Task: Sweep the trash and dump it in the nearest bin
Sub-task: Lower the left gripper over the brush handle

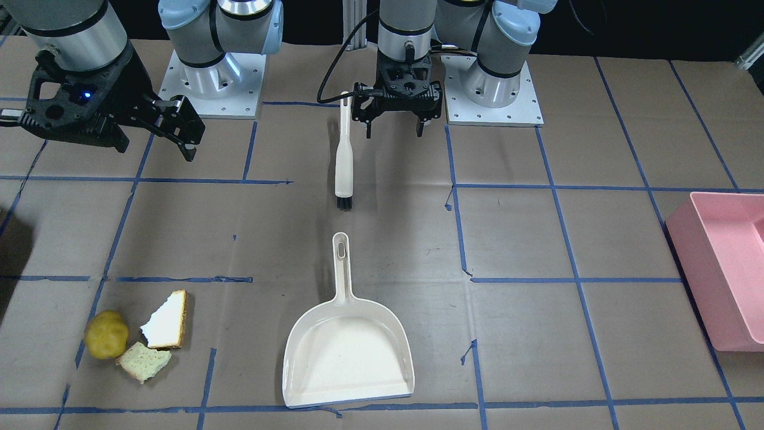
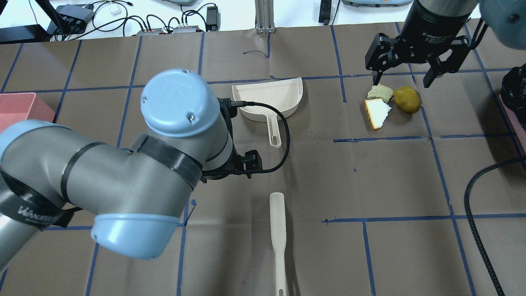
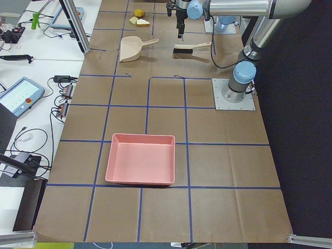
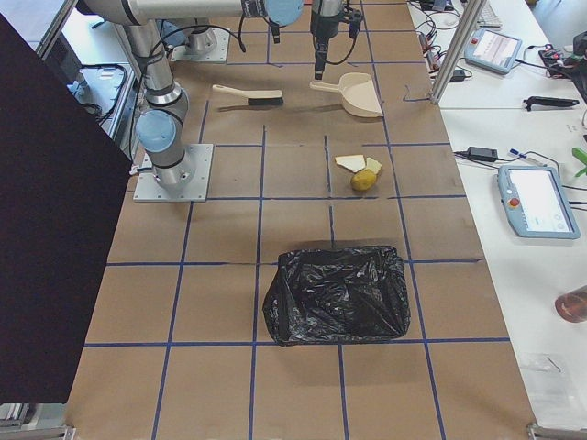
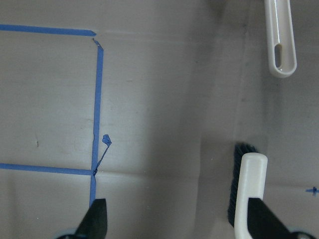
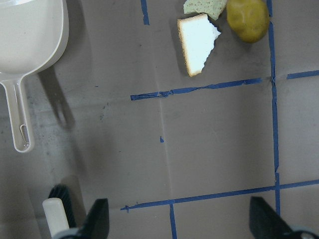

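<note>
Brown paper covers the tabletop (image 1: 597,239), marked into squares with blue tape; findings run left to right across the front-facing view.

1. Right gripper (image 2: 402,81): its jaws stand wide apart and hold nothing. It hangs above the tabletop, close to the trash.
2. Trash, near corner on the robot's right: a yellow-green ball (image 1: 106,334), a white bread piece (image 1: 167,319) with brown crust, and a pale yellowish piece (image 1: 143,361). All three lie in one cluster, the ball touching or nearly touching the yellowish piece. Expect the ball to roll off line when you push it with bristles. The bread looks light, soft and likely to crumble or drag on the paper.
3. Brush (image 1: 344,161): a cream plastic handle, apparently stiff, with short black bristles at the far end. It lies flat. Take it at mid-handle, across the narrow width.
4. Dustpan (image 1: 349,358): cream plastic, smooth and shallow, its mouth facing away from the robot. Its slotted handle points towards the brush. It looks rigid and light, so take it by the handle.
5. Left gripper (image 1: 394,128): its jaws are apart and empty, just beside the brush's handle end.
6. Pink bin (image 1: 701,280): a rigid open tray, well apart from the trash. A black bag bin (image 4: 337,293) sits at the other end and appears the nearer one.
</note>
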### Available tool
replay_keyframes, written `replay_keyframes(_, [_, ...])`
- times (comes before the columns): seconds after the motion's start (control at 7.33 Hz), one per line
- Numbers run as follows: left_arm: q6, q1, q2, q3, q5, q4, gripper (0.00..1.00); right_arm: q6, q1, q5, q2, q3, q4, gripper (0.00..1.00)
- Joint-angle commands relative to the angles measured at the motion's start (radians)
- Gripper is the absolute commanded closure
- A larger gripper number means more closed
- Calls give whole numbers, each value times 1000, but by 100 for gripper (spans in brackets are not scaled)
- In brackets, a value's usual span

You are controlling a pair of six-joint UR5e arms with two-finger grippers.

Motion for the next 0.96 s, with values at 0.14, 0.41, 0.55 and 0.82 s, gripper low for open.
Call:
replay_keyframes(0.14, [-55, -176, 11, -118, 9, 134, 0, 0, 0, 0, 0, 0, 0, 0])
replay_keyframes(0.41, [-141, -215, 12, -218, 44, 316, 0, 0, 0, 0, 0, 0, 0, 0])
replay_keyframes(0.55, [-156, -220, 11, -230, 47, 323, 0, 0, 0, -1, 0, 0, 0, 0])
replay_keyframes(0.82, [-205, -276, -11, -305, 47, 456, 0, 0, 0, 0, 0, 0, -1, 0])
